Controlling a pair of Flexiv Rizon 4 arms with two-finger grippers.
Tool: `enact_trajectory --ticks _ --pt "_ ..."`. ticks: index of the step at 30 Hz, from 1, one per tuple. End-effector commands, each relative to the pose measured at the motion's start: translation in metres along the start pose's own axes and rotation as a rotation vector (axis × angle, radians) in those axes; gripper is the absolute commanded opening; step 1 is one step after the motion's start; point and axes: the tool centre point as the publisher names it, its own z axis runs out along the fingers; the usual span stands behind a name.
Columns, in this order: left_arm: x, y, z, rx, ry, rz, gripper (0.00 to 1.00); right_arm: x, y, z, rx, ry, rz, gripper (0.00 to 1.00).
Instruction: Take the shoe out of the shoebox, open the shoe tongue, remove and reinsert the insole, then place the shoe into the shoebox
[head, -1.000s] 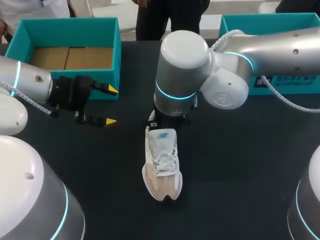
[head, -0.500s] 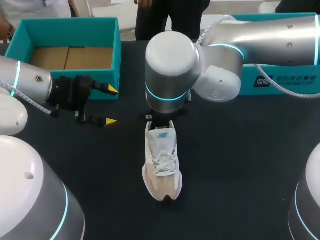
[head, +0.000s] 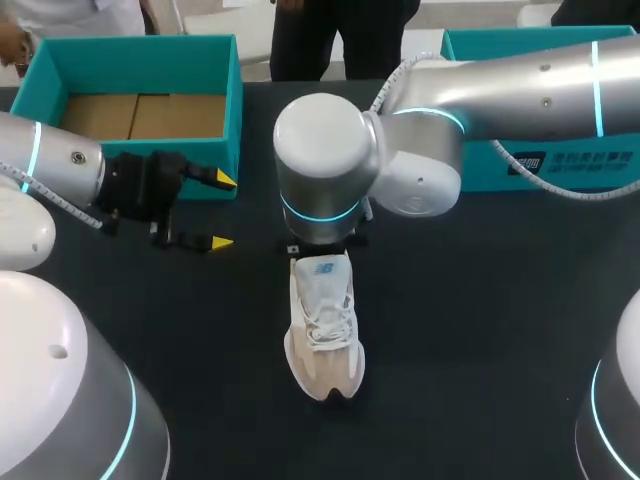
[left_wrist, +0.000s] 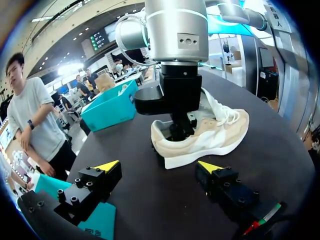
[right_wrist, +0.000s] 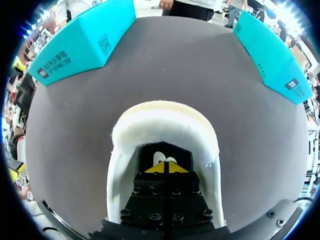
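Note:
A white and beige sneaker lies on the black table, toe toward me. My right arm's wrist hangs over its heel and hides the gripper in the head view. In the right wrist view my right gripper is shut, its yellow tips together inside the shoe's opening, just above the dark insole and behind the padded heel collar. I cannot tell whether it touches the insole. My left gripper stands open to the left of the shoe, and the sneaker lies ahead of it, with nothing between its fingers.
The open teal shoebox stands at the back left, close behind my left gripper. A second teal box part lies at the back right under my right arm. Both teal pieces lie beyond the shoe's heel.
My right arm's wrist has swung to the left above the shoe's heel while its gripper stayed in the opening. The shoe and my left arm have not moved.

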Motion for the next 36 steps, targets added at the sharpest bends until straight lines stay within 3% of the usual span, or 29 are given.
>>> enact_trajectory --ticks 1,10,14,22,31,32,33,34,36 --pt "0.0 0.0 0.0 -0.003 0.001 0.0 1.0 0.0 -0.001 -0.003 0.009 0.008 -0.007 0.0" --pt "0.0 0.0 0.0 -0.003 0.001 0.0 1.0 -0.004 -0.001 -0.056 0.169 0.035 -0.023 0.0" --pt "0.0 0.0 0.0 -0.003 0.001 0.0 1.0 -0.01 -0.006 -0.068 0.242 0.062 -0.018 0.0" --pt "0.0 0.0 0.0 -0.003 0.001 0.0 1.0 -0.006 -0.032 -0.075 0.456 0.149 -0.06 0.0" --pt "0.0 0.0 0.0 -0.003 0.001 0.0 1.0 0.0 -0.052 -0.07 0.551 0.148 -0.027 0.0" --pt "0.0 0.0 0.0 -0.003 0.001 0.0 1.0 0.0 -0.053 -0.071 0.564 0.141 -0.027 0.19" --pt "0.0 0.0 0.0 -0.003 0.001 0.0 1.0 0.001 -0.053 -0.072 0.575 0.129 -0.029 0.73" --pt "0.0 0.0 0.0 -0.003 0.001 0.0 1.0 0.001 -0.053 -0.073 0.574 0.128 -0.026 0.96" --pt "0.0 0.0 0.0 -0.003 0.001 0.0 1.0 0.003 -0.053 -0.077 0.563 0.124 -0.012 1.0"
